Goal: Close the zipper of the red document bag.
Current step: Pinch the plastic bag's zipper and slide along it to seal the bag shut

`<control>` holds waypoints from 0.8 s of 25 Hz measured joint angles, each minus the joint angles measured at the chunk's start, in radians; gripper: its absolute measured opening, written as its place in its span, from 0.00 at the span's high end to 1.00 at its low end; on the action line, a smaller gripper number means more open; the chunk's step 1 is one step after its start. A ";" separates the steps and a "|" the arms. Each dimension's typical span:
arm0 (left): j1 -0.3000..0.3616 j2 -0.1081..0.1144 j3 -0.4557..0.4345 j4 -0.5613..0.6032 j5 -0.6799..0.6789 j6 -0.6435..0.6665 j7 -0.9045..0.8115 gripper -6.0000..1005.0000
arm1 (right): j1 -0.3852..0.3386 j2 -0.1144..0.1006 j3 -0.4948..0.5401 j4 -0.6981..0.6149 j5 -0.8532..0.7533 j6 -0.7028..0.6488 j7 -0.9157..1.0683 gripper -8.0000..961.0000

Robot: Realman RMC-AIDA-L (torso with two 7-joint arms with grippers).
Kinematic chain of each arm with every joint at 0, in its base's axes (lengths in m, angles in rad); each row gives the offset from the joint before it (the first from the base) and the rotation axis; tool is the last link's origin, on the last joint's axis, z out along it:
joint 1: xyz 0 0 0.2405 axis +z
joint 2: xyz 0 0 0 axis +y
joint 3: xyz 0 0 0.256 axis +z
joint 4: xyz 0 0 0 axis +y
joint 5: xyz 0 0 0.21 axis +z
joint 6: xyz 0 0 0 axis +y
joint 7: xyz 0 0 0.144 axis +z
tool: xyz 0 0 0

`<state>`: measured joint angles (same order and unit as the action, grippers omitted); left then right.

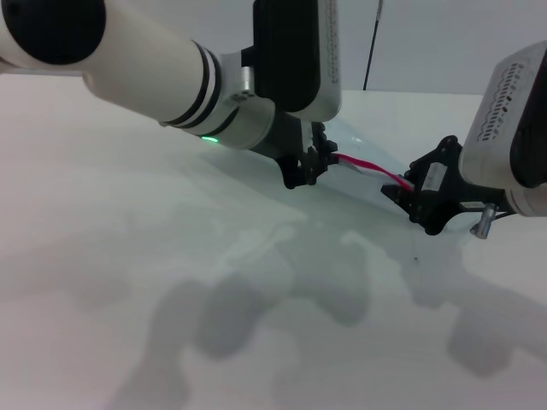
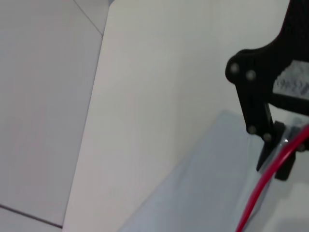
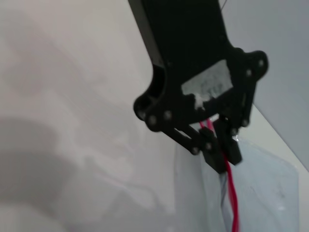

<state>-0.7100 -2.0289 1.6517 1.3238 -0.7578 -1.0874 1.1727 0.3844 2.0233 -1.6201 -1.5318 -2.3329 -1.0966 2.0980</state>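
The red document bag (image 1: 363, 141) is a pale translucent pouch at the back right of the table. Its zipper (image 1: 372, 168) shows as a thin red strip stretched between my two grippers. My left gripper (image 1: 305, 168) is shut on the strip's left end. My right gripper (image 1: 416, 195) is shut on its right end. In the right wrist view the right gripper pinches the zipper (image 3: 232, 193) above the bag (image 3: 270, 188). The left wrist view shows the left gripper closed around the zipper (image 2: 260, 193) at the bag's (image 2: 207, 193) edge. No slider is visible.
The white table (image 1: 128, 256) spreads wide to the left and front, with arm shadows across it. A thin black floor seam shows behind the bag. The table's edge and a tiled floor (image 2: 38, 96) show in the left wrist view.
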 joint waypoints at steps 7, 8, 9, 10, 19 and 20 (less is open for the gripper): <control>0.051 0.004 -0.035 0.008 0.008 0.000 -0.007 0.92 | -0.007 0.002 0.042 0.004 0.000 -0.003 -0.015 0.94; 0.060 0.005 -0.045 0.010 0.009 -0.002 -0.007 0.92 | -0.008 0.001 0.050 0.005 0.000 -0.003 -0.016 0.94; 0.071 0.006 -0.058 0.012 0.009 -0.006 -0.007 0.92 | -0.008 0.002 0.057 0.005 0.000 -0.003 -0.018 0.94; 0.082 0.007 -0.071 0.014 0.009 -0.010 -0.008 0.92 | -0.010 0.002 0.066 0.005 0.000 -0.004 -0.019 0.94; 0.205 0.013 -0.225 0.052 0.022 -0.054 0.005 0.92 | -0.024 0.002 0.143 0.006 -0.002 -0.004 -0.035 0.94; 0.216 0.014 -0.239 0.053 0.022 -0.056 0.009 0.91 | -0.027 0.002 0.149 0.006 -0.002 -0.004 -0.037 0.94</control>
<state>-0.4940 -2.0153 1.4129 1.3764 -0.7362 -1.1435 1.1821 0.3570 2.0255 -1.4712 -1.5258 -2.3348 -1.1003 2.0609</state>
